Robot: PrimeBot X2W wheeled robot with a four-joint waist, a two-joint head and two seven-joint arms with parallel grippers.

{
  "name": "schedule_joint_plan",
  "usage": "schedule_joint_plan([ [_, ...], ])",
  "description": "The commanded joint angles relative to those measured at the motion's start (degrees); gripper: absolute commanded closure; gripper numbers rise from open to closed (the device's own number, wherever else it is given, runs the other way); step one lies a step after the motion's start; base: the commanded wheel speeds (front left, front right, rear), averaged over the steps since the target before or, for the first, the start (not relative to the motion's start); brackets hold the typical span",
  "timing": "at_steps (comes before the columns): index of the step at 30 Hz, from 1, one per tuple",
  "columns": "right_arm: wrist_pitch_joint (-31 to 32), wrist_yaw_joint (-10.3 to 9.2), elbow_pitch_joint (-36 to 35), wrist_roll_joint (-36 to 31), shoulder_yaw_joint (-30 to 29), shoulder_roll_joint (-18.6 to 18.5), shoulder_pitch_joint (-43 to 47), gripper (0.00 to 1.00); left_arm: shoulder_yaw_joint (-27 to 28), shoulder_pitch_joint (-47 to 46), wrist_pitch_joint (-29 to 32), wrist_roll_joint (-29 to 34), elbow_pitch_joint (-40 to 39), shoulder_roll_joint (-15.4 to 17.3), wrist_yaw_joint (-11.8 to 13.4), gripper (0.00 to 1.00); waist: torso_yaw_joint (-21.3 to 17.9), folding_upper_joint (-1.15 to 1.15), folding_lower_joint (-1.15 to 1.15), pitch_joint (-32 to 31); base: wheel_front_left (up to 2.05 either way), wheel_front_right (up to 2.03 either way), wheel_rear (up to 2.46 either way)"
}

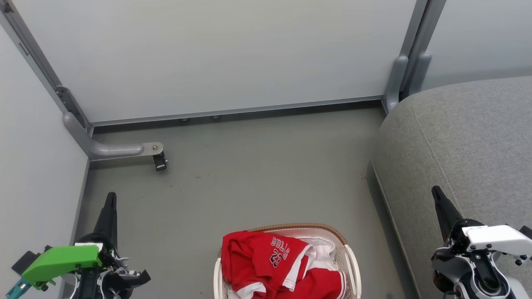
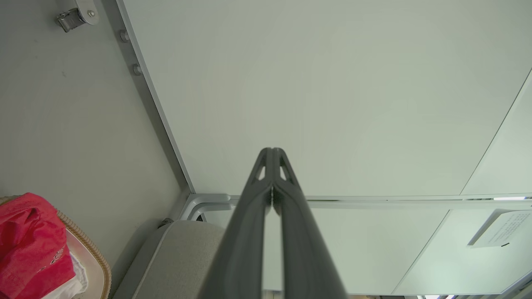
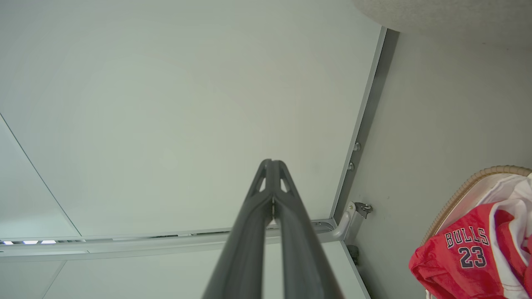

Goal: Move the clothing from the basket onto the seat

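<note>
Clothing (image 1: 257, 257): red basketball jersey printed "BULLS 23" in dark letters, bunched with red fabric trimmed in white stripes; it lies heaped in the basket at the bottom of the head view and hides the left part of the rim.
Basket (image 1: 316, 226): oval, white perforated plastic with a brown woven rim and a white side handle; it stands on the floor between the two arms.
Liner (image 1: 324, 249): white cloth, crumpled in the right half of the basket, touching the red fabric.
Left claw (image 1: 111, 198): lower left, below a green housing; its two long dark fingers are pressed together with nothing between them, above the floor and near the left panel.
Right claw (image 1: 436, 192): lower right, with a white housing; its fingers are pressed together and empty, above the near left edge of the seat.
Seat (image 1: 465, 137): grey fabric sofa cushion with a rounded corner and a stitched seam, right of the basket with a strip of floor between them.
Floor (image 1: 249, 174): plain grey, lightly scuffed.
Caster bracket (image 1: 160, 161): grey metal foot with a small black caster, near the far left corner.
Partition (image 1: 216, 54): pale panels in a grey frame, closing off the far side and the left.
</note>
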Motion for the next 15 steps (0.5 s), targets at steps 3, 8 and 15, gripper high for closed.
schedule_joint_plan([
  [3, 0.1, 0.02, -0.1, -0.6, -0.2, 0.0, 0.5, 1.00, 0.3, -0.7, 0.1, 0.3, 0.0, -0.1, -0.3, 1.00, 0.0, 0.45, 0.00, 0.0, 0.00, 0.00, 0.00],
  [8, 0.2, 0.02, -0.1, -0.5, -0.3, 0.1, 0.5, 1.00, 0.3, -0.7, 0.2, 0.3, 0.0, -0.2, -0.3, 1.00, 0.0, 0.45, 0.00, 0.0, 0.00, 0.00, 0.00],
  [15, 0.3, 0.02, -0.1, -0.6, -0.4, 0.1, 0.4, 1.00, 0.4, -0.7, 0.3, 0.5, 0.0, -0.2, -0.3, 1.00, 0.0, 0.45, 0.00, 0.0, 0.00, 0.00, 0.00],
])
